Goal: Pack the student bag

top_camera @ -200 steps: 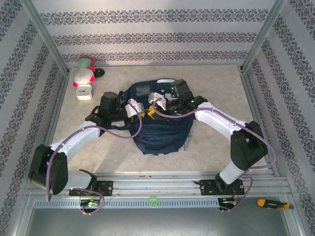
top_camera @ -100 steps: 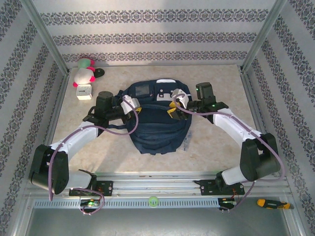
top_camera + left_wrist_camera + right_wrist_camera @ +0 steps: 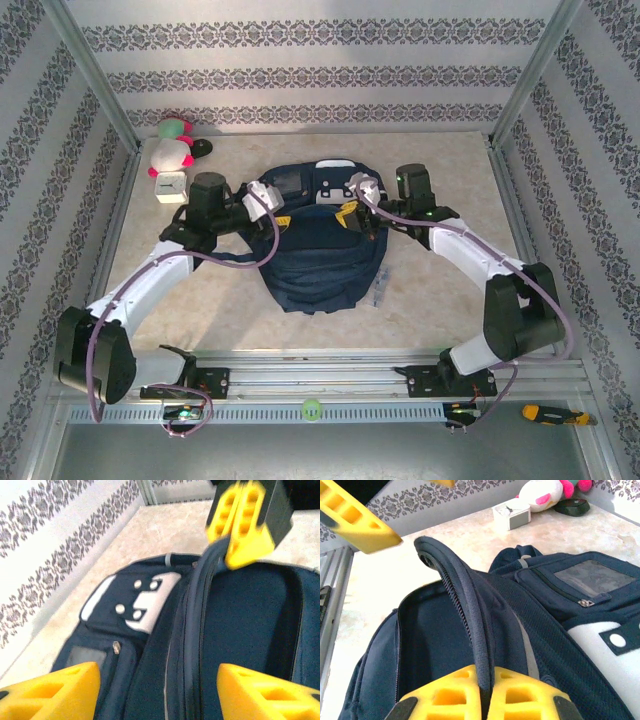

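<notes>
The student bag (image 3: 322, 268), a navy backpack with pale buckle patches, lies flat mid-table with its main zip open. In the right wrist view my right gripper (image 3: 485, 686) is shut on the raised zipper rim of the student bag (image 3: 555, 630), holding the opening up. From above, that right gripper (image 3: 349, 214) sits at the bag's upper right. My left gripper (image 3: 276, 212) hovers at the upper left. In the left wrist view the left gripper (image 3: 160, 696) is open, its yellow fingers (image 3: 50, 696) wide apart on either side of the bag's rim (image 3: 192, 630) without gripping it.
A pink-and-white plush toy (image 3: 170, 150), a small white cube (image 3: 172, 187) and a dark round object (image 3: 205, 150) sit at the back left. A thin pale item (image 3: 378, 290) lies by the bag's right side. A screwdriver (image 3: 545, 413) rests on the front rail.
My left gripper has opened and let go of the bag's rim, drawing back left. My right gripper swung right and has shut on the rim, holding it up.
</notes>
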Robot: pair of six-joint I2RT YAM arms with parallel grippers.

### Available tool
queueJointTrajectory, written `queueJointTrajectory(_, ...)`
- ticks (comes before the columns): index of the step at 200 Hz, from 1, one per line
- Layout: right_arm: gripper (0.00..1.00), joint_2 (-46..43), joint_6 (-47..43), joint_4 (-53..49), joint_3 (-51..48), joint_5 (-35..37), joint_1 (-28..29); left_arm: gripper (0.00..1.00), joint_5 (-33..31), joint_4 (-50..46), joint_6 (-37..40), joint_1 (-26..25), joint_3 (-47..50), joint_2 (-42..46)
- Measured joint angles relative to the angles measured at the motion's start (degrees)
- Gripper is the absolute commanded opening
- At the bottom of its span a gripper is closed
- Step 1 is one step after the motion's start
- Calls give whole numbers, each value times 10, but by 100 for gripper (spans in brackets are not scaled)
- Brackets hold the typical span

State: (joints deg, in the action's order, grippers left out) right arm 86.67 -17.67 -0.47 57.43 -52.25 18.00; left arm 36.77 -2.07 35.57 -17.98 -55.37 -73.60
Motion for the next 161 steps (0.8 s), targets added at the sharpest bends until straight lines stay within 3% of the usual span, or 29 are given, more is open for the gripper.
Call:
queueJointTrajectory(42, 0, 23, 19, 12, 19, -11, 2, 64, -29, -80, 40, -38, -115, -46)
queueJointTrajectory(86, 0, 32, 28, 12, 30, -15, 3, 59, -57, -141, 63, -57, -137, -113)
queueJointTrajectory(93, 0, 33, 28, 12, 31, -17, 3, 53, -66, -144, 62, -59, -137, -120)
queueJointTrajectory(107, 0, 37, 28, 12, 36, -20, 3, 18, -90, -144, 56, -61, -137, -130)
queueJointTrajectory(119, 4, 39, 30, 12, 40, -23, 3, 0, -112, -144, 48, -62, -137, -132)
queueJointTrajectory(161, 40, 49, 94, 22, 71, -15, -5, 0, -173, -142, -13, -64, -136, -116)
